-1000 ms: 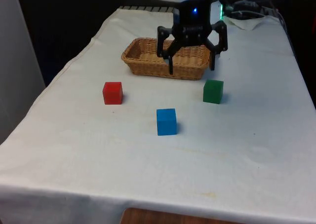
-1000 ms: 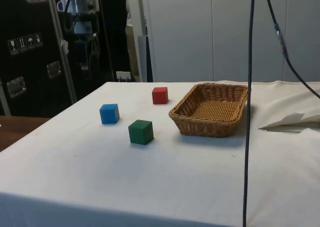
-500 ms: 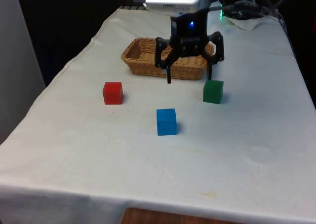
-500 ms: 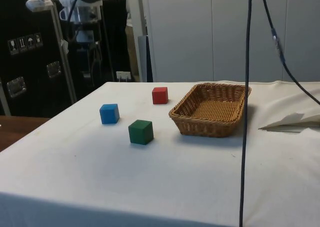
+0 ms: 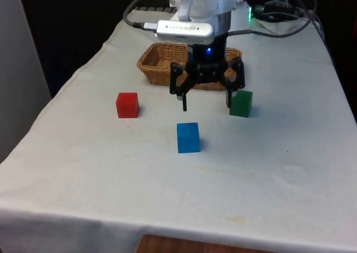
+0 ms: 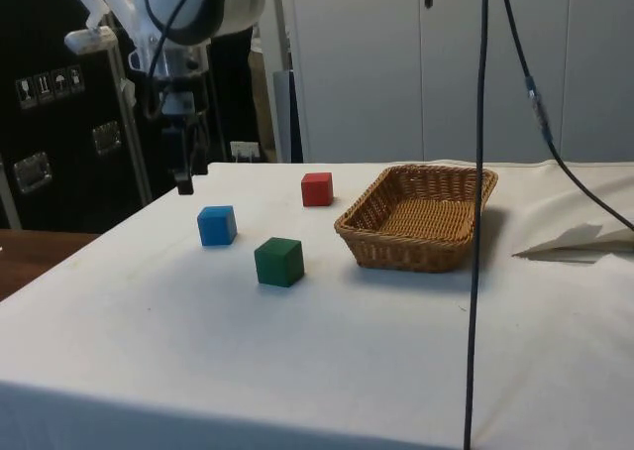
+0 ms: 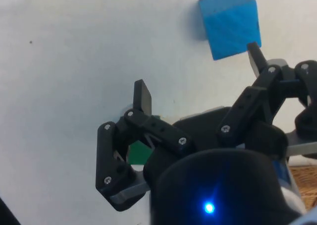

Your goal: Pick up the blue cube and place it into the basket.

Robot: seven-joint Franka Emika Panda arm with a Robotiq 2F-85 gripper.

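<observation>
The blue cube (image 5: pixel 188 137) sits on the white cloth near the table's middle, also seen as the blue cube (image 6: pixel 217 225) in the side view and the blue cube (image 7: pixel 229 22) in the wrist view. The woven basket (image 5: pixel 162 69) stands farther back, empty, its rim (image 6: pixel 416 217) clear in the side view. My gripper (image 5: pixel 206 103) hangs open above the cloth near the blue cube, holding nothing. From the side, the gripper (image 6: pixel 184 177) is a little above and beyond the cube. Through the wrist camera, the gripper (image 7: pixel 198 72) has wide-spread fingers and the cube lies just off one fingertip.
A red cube (image 5: pixel 127 105) lies towards the front view's left. A green cube (image 5: pixel 241 103) sits just beside one gripper finger on the front view's right, also the green cube (image 6: pixel 279 262). A cable (image 6: pixel 479 172) hangs down in the side view.
The gripper has moved down and towards the blue cube. It stays open. No cube has moved.
</observation>
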